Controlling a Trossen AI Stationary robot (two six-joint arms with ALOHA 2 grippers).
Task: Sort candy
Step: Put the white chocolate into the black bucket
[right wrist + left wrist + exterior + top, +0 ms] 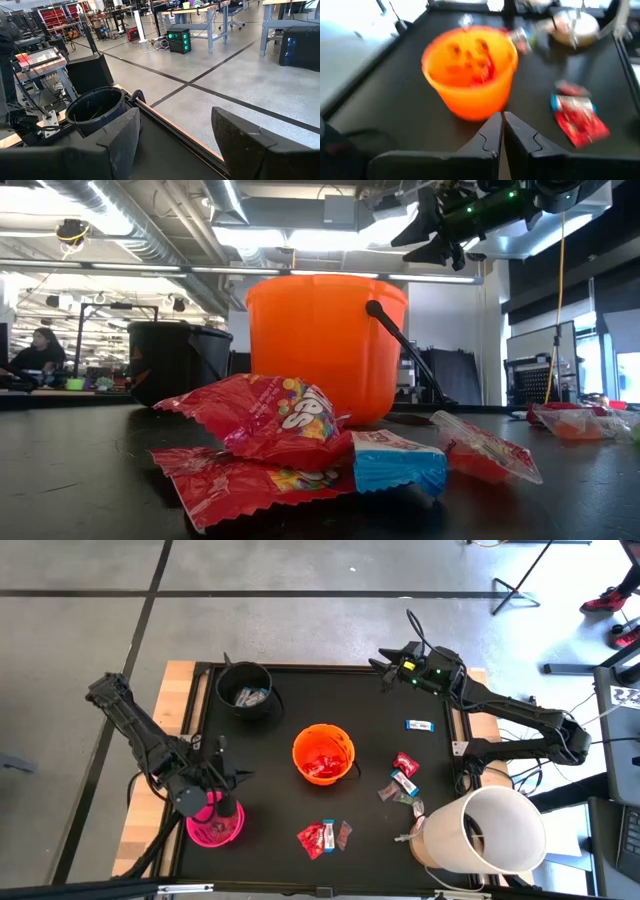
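Candy lies on the black table: red packets (320, 837) near the near edge, a blue-and-white bar (420, 725) and a small cluster (402, 785) to the right. In the low view, red packets (270, 420) and a blue-and-white bar (395, 460) lie flat in front. The orange bucket (323, 753) holds red packets, the black bucket (245, 690) holds grey wrappers. My left gripper (218, 802) is shut and empty over the pink bucket (215, 825); its wrist view shows the fingers (501, 134) facing the orange bucket (470, 70). My right gripper (385, 665) hangs open, high over the far edge.
A large white bucket (485, 830) stands upright at the table's near right corner. The black bucket (95, 110) shows beyond my right fingers. Wooden boards (175, 690) border the mat. Bare mat lies between the buckets and along the far edge.
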